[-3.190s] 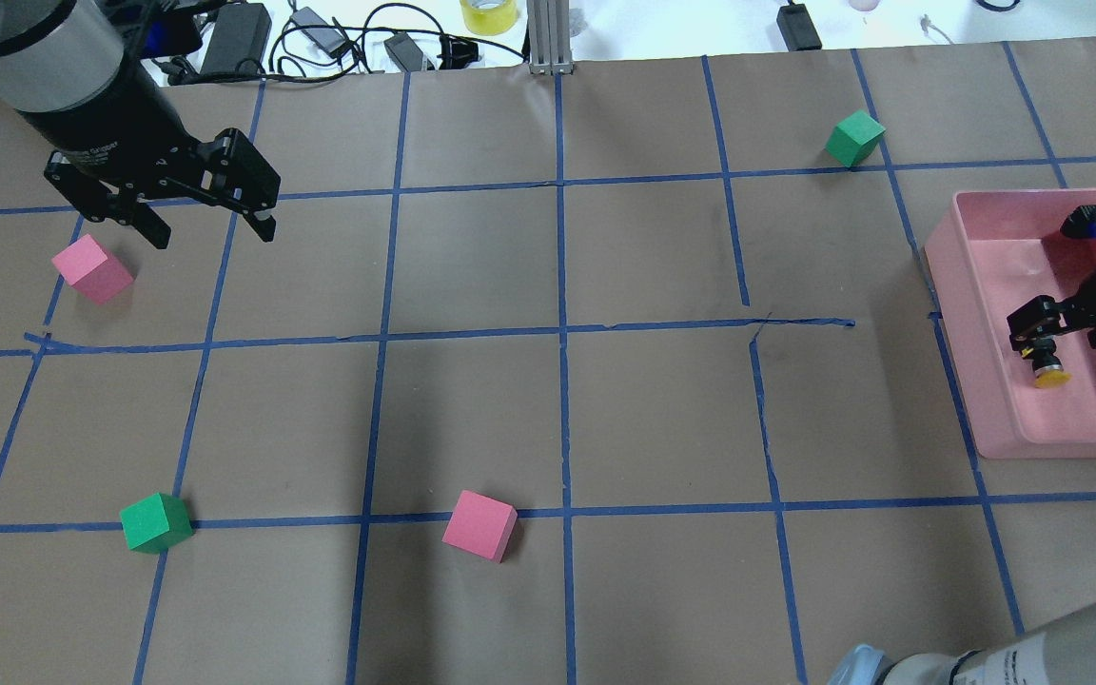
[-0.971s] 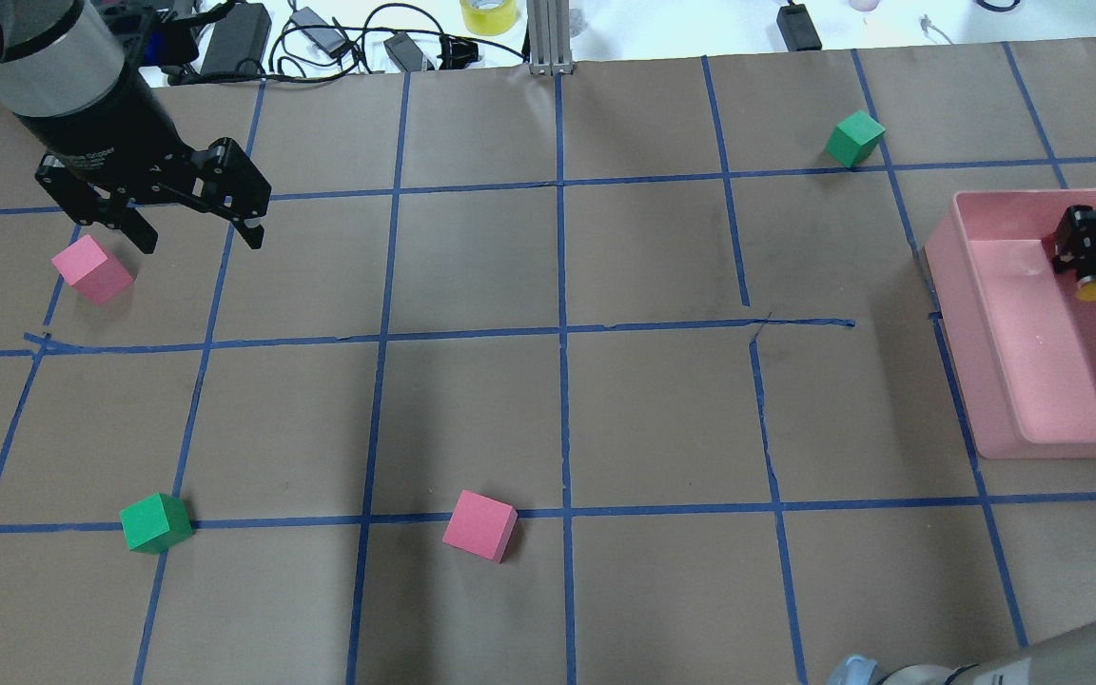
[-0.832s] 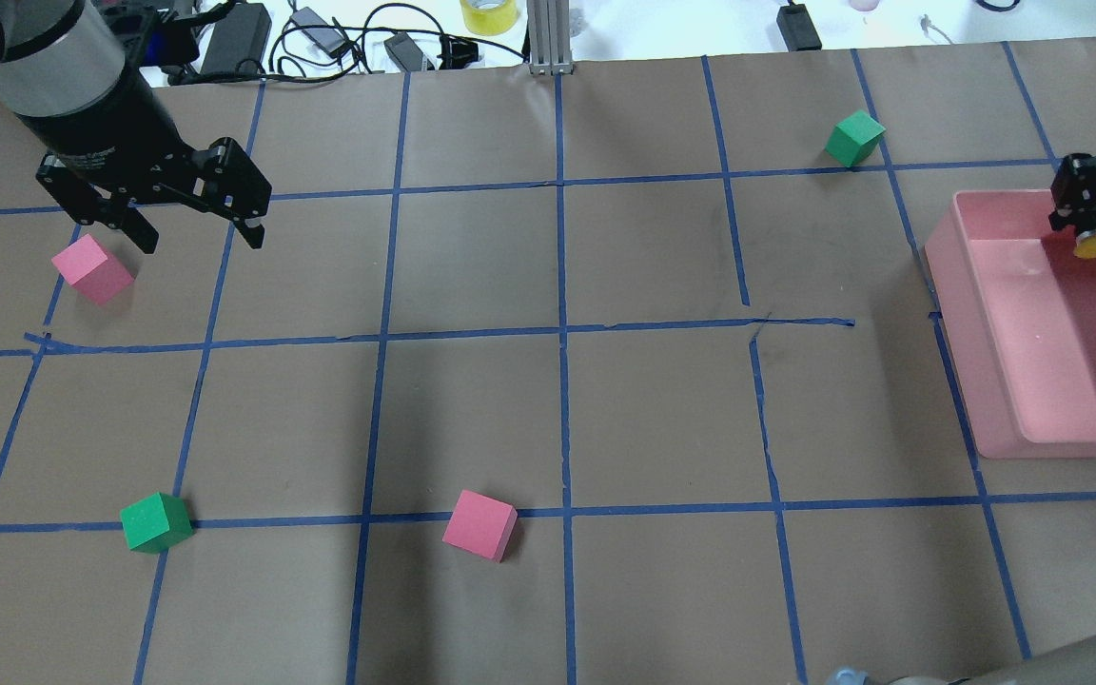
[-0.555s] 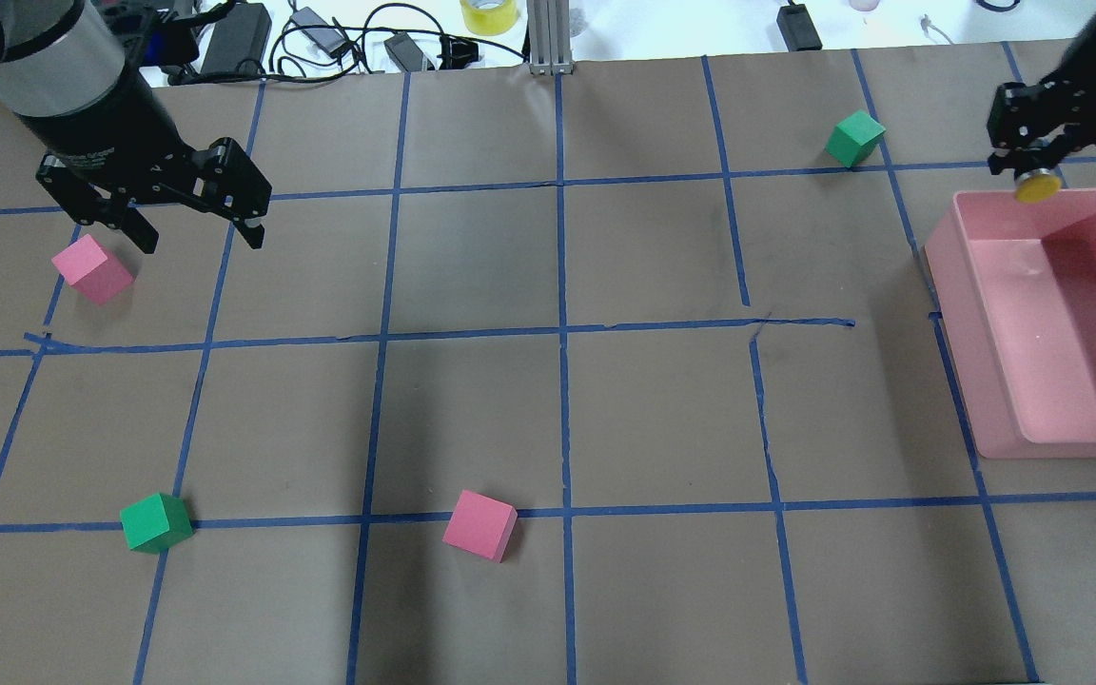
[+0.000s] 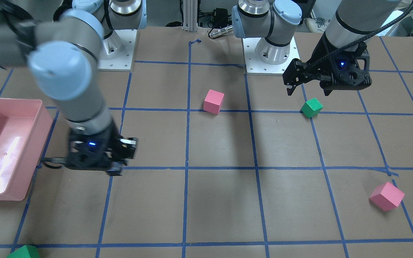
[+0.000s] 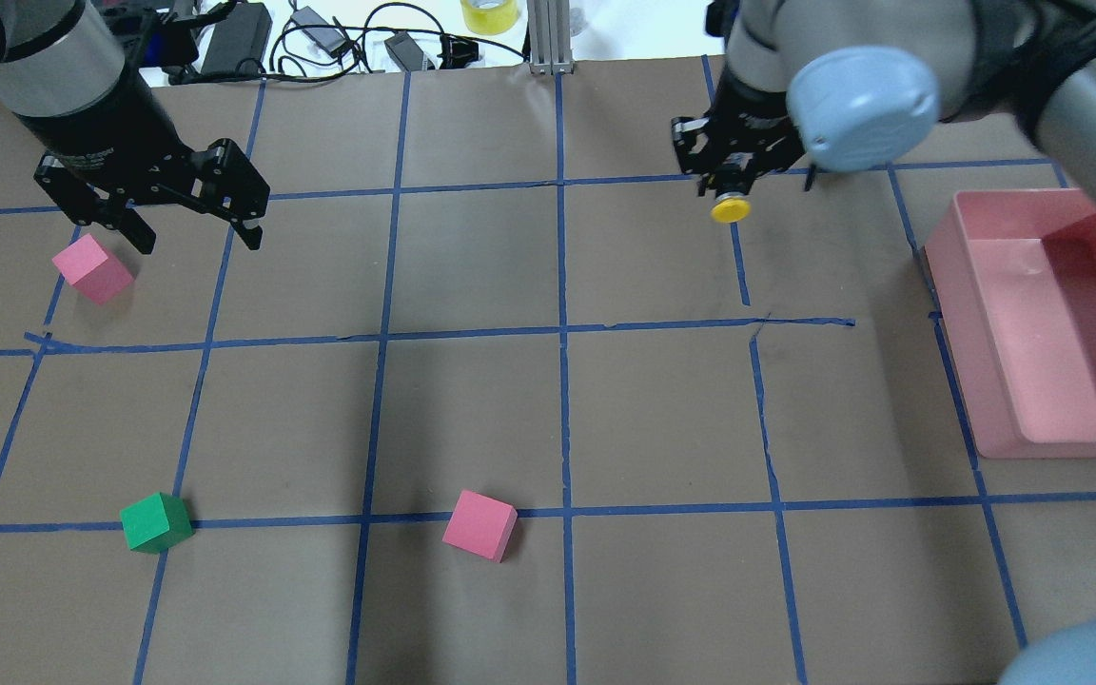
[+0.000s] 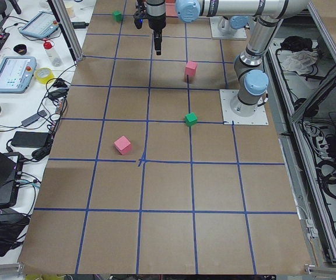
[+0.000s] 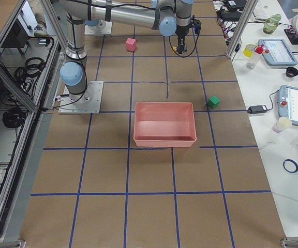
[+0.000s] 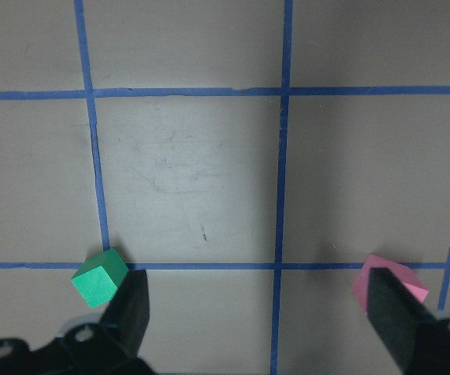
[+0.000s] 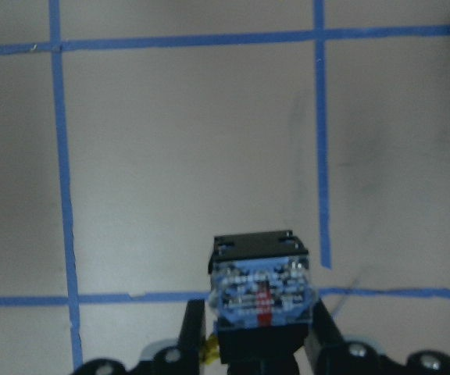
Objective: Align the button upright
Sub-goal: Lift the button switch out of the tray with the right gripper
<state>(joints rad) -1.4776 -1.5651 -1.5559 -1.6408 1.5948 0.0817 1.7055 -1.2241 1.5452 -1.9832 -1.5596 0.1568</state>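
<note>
Jaws on my right gripper [image 6: 727,186] are squeezing shut on the tiny push-button with a round yellow mushroom cap and black body [image 6: 730,208], and I am holding it in the air over the brown-paper bench with its blue tape grid [image 6: 472,266]. It is hanging outside the pink plastic bin [image 6: 957,314], well apart from the bin's left wall and level with its far part. Through the right wrist camera I am looking at the button's black terminal end, with only a sliver of yellow cap peeking out low beside one finger. From overhead the cap is showing just beneath the fingers. Jaws on my left gripper [image 6: 198,238] are standing wide apart, gripping nothing, far across the bench from the bin and near a pink cube [image 6: 91,269]. A green cube [image 6: 156,521] and a second pink cube [image 6: 479,525] are sitting nearer my side, also well away from the bin.
</note>
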